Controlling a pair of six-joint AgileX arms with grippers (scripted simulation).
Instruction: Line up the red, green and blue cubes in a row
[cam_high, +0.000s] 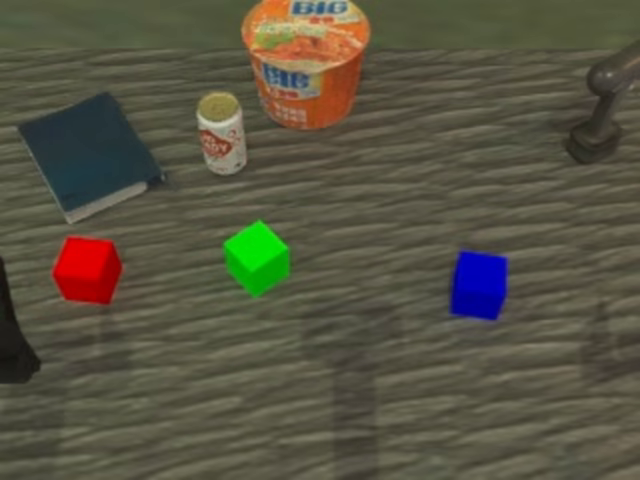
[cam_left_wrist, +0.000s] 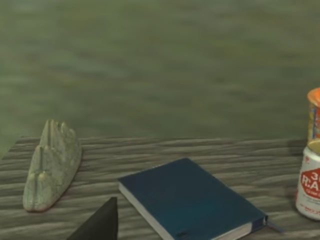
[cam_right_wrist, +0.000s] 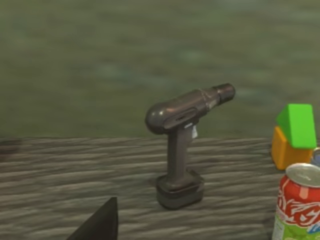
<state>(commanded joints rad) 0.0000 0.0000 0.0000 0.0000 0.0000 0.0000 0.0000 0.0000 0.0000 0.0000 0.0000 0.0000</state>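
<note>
Looking down from the top view, the red cube (cam_high: 87, 269) sits just beside the left gripper (cam_high: 14, 345), which shows only as a dark shape at the left edge of the table (cam_high: 400, 400); how far its fingers are parted cannot be told. The green cube (cam_high: 257, 258) lies farther from that gripper, and the blue cube (cam_high: 479, 285) farther still, the three well apart in a loose line across the table. Beyond them stand a blue book (cam_high: 88, 152), a soda can (cam_high: 221, 133) and an orange noodle cup (cam_high: 306, 60). A grey drill (cam_high: 607, 103) stands at the right edge.

From the left wrist view, a dark finger tip shows low in the frame, with the book ahead of it, a pale stone-like object (cam_left_wrist: 52, 165) beside that, and the soda can off to one side.

From the right wrist view, another dark finger tip shows; the right gripper's opening cannot be told either. Ahead stand the drill, a green-and-orange toy block (cam_right_wrist: 294, 135) and a red can (cam_right_wrist: 298, 202).
</note>
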